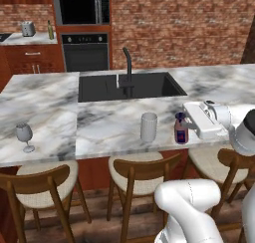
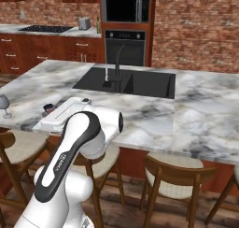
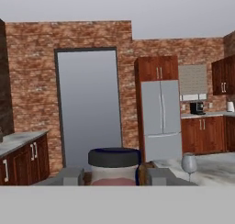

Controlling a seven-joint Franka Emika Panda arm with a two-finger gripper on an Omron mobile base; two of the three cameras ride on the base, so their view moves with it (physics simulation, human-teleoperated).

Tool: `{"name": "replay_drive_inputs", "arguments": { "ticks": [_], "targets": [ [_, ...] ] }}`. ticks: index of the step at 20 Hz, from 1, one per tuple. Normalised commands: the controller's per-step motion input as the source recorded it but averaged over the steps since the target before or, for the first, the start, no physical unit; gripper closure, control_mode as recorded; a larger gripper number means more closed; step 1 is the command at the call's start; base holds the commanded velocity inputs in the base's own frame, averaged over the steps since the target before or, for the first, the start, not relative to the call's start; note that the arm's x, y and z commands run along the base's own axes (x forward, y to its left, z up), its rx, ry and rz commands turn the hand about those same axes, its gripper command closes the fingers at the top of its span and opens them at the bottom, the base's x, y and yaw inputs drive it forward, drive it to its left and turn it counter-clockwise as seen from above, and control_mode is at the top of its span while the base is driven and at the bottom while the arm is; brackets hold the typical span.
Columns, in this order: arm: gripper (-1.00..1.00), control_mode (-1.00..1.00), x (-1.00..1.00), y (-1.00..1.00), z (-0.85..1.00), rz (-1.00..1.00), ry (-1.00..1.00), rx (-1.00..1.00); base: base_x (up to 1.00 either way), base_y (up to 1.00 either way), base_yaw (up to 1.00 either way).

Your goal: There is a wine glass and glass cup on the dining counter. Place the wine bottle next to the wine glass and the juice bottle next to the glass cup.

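Tool (image 1: 185,118) clamped on juice bottle (image 1: 181,129), lower right of frame. Bottle upright in the air, not yet set down by glass cup (image 1: 148,126). Wine glass (image 1: 24,135) far left.

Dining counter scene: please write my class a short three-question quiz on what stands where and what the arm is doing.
1. True or false: the wine bottle stands beside the wine glass.
2. What is the tool shut on? A) the faucet B) the juice bottle C) a chair back
3. Which vessel on the dining counter stands nearest the juice bottle?

Key: 1 false, it is on the far worktop by the toaster; 2 B; 3 the glass cup.
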Motion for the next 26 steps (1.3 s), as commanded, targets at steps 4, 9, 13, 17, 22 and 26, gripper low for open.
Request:
{"name": "replay_drive_inputs", "arguments": {
  "ticks": [4, 9, 13, 17, 22, 26],
  "targets": [
    [1.0, -1.0, 0.0, -0.1, 0.0, 0.0, 0.0, 0.01, 0.0, -0.03, 0.0],
    [1.0, -1.0, 0.12, -0.84, 0.0, 0.01, 0.0, 0.02, 0.0, 0.0, 0.0],
    [1.0, -1.0, 0.34, -1.0, 0.0, 0.0, 0.01, 0.02, 0.0, 0.0, 0.0],
    [1.0, -1.0, 0.8, -0.85, -0.1, 0.0, 0.09, 0.01, 0.0, 0.0, 0.0],
    [1.0, -1.0, 0.94, -0.52, -0.41, 0.04, 0.08, 0.0, 0.0, 0.0, 0.0],
    [1.0, -1.0, 0.92, -0.06, -0.84, 0.13, 0.04, 0.0, 0.0, 0.0, 0.0]
  ]
}}
